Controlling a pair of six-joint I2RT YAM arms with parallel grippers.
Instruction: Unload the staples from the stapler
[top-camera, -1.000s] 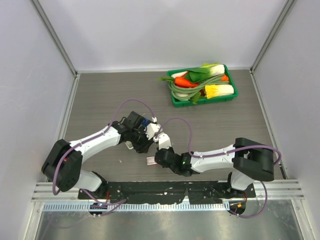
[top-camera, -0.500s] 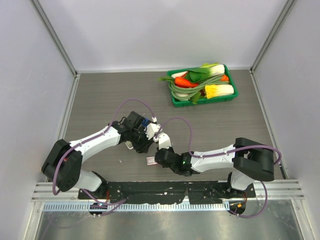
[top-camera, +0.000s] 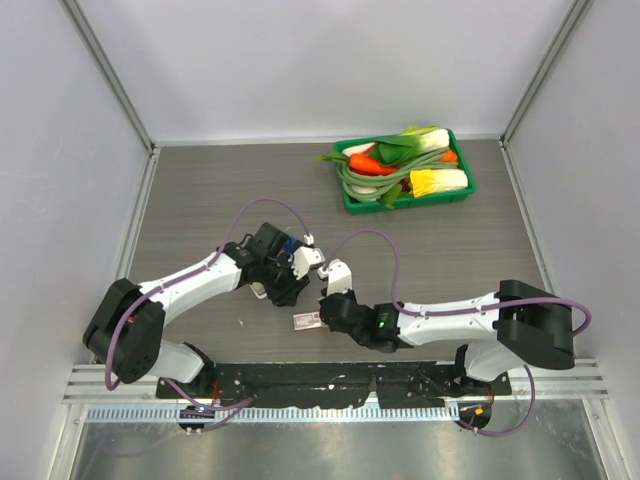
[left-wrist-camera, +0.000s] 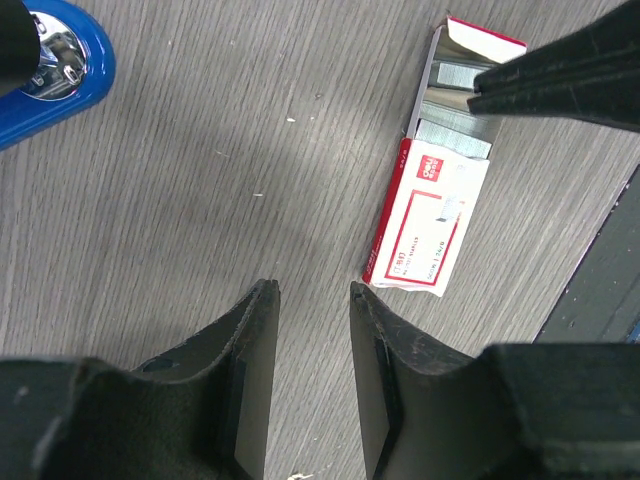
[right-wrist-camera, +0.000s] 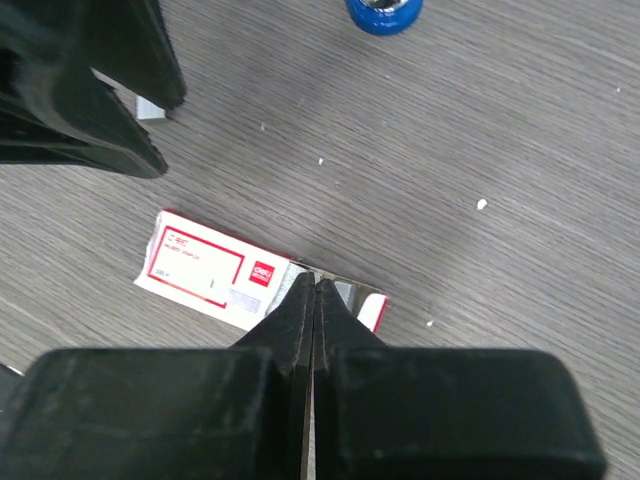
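Spill risk at the open box (left-wrist-camera: 430, 215)
The right gripper (right-wrist-camera: 315, 285), fingers pressed together, sits at its tray; a sideways drag could tip the light box and scatter staples (left-wrist-camera: 452, 138). The left gripper (left-wrist-camera: 312, 295) hangs narrow and empty. One stapler (left-wrist-camera: 40, 75), ten o'clock in the left wrist view; one box; two strips showing.

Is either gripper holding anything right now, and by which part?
The left gripper is open and holds nothing. The right gripper is shut, tips at the open end of the staple box; whether it pinches any staples cannot be told.
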